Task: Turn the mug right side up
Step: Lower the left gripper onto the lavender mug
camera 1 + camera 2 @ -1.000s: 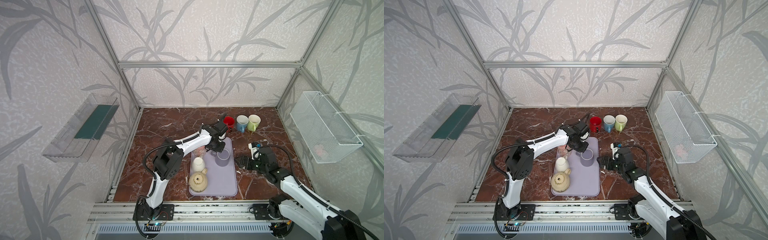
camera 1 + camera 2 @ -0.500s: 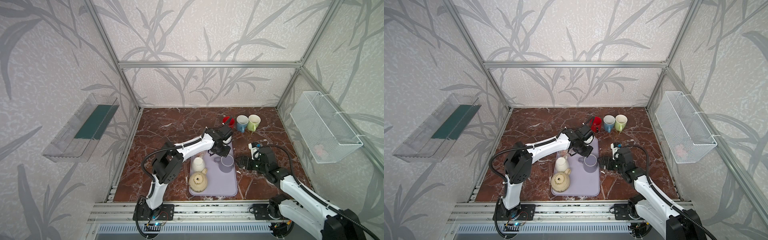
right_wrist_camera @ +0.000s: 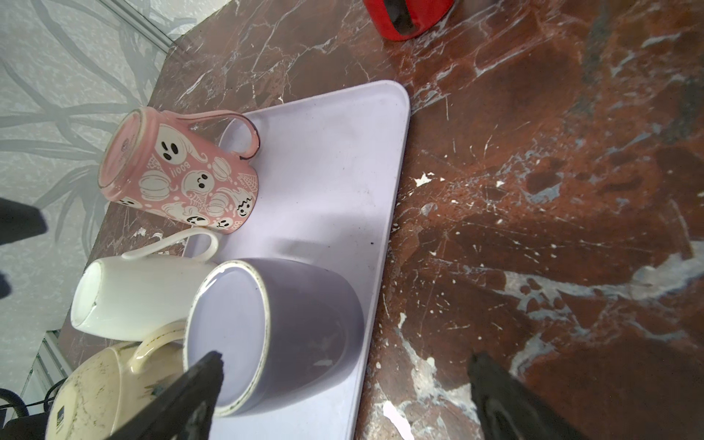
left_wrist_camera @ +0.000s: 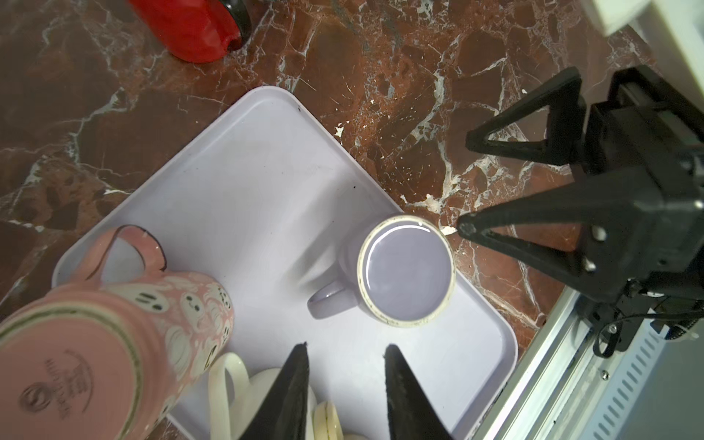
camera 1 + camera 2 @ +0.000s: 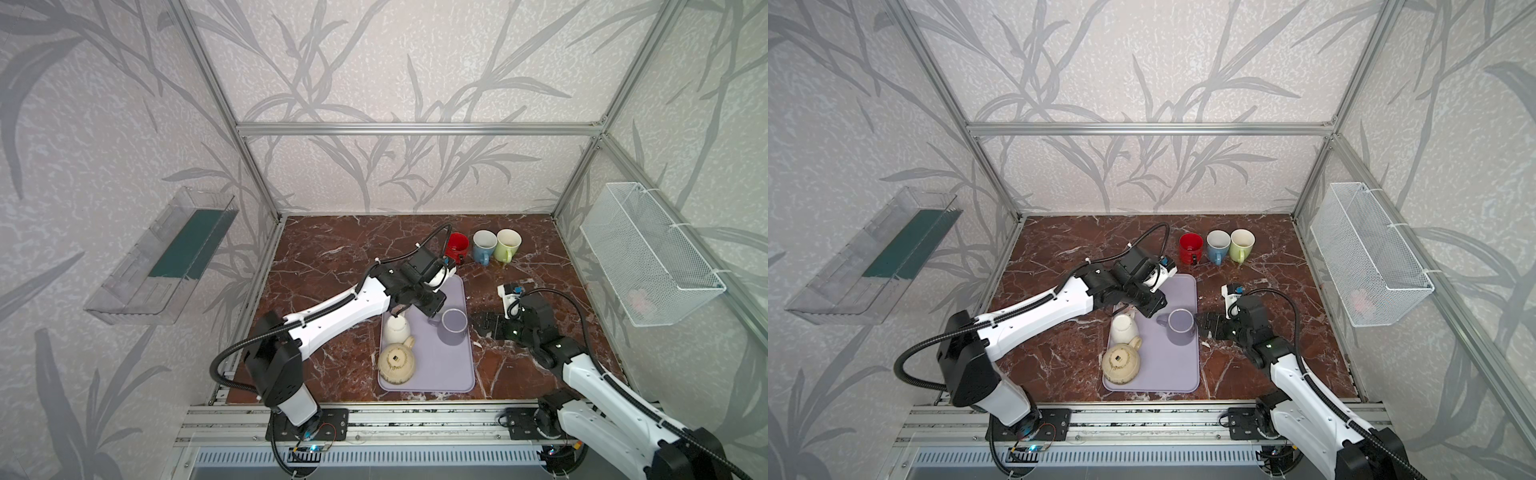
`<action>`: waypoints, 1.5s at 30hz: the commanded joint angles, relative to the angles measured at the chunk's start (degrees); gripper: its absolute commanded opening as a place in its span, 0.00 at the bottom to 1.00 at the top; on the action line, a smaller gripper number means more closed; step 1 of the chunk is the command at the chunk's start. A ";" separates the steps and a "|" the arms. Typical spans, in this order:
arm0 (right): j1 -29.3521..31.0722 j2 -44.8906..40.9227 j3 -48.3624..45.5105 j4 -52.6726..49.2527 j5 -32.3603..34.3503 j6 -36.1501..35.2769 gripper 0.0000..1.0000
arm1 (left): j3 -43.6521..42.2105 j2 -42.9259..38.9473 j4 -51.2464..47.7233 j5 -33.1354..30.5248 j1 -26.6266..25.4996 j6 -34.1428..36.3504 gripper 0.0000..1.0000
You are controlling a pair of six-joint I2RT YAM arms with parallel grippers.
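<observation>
**Lavender mug base-up on the tray, both sets of fingers released**

The left fingers (image 4: 295, 381) are seen parted, with nothing gripped between them, and are held above a flat lavender tray with rounded corners (image 4: 247, 171). Just ahead of their tips a glazed lavender round mug (image 4: 405, 270) is found. It stands near the tray's edge with its flat, cream-ringed end turned upward, which reads as the base. Its handle is turned back toward these fingers.

The right fingers (image 3: 190, 400) are spread wide and are empty. One tip is set just beside the mug's upper ring, though contact cannot be told. The other is held out over the red-brown marble worktop (image 4: 400, 95).

To one side of the left fingers a pink mug printed with ghosts and pumpkins (image 4: 125, 304) is stood bottom up at the tray's edge. Beneath them a plain white mug (image 3: 141, 301) and a squat cream mug (image 3: 87, 396) are set likewise.

Farther beyond the left fingers, off the tray, a red mug (image 4: 190, 30), a blue mug (image 5: 484, 245) and a light green mug (image 5: 508, 243) are lined up on the worktop.
</observation>
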 commanded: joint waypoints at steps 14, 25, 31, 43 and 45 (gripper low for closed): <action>0.20 -2.60 -2.73 3.63 -2.34 -0.27 0.99 | -11.58 -1.67 7.91 4.46 3.73 30.45 0.47; 0.24 -2.60 -3.65 4.88 -1.99 -0.62 0.99 | -2.19 8.09 -5.04 12.95 3.77 41.36 0.52; 0.18 -2.16 -3.94 5.77 -2.00 -0.39 0.99 | 1.50 12.19 -6.90 13.36 3.75 42.79 0.51; 0.15 -1.60 -4.27 6.77 -1.80 -0.62 0.99 | 4.73 17.79 -6.07 14.06 3.81 45.59 0.49; 0.15 -1.04 -4.23 7.15 -1.86 -0.62 0.99 | 5.24 18.49 -5.67 14.48 3.77 45.88 0.49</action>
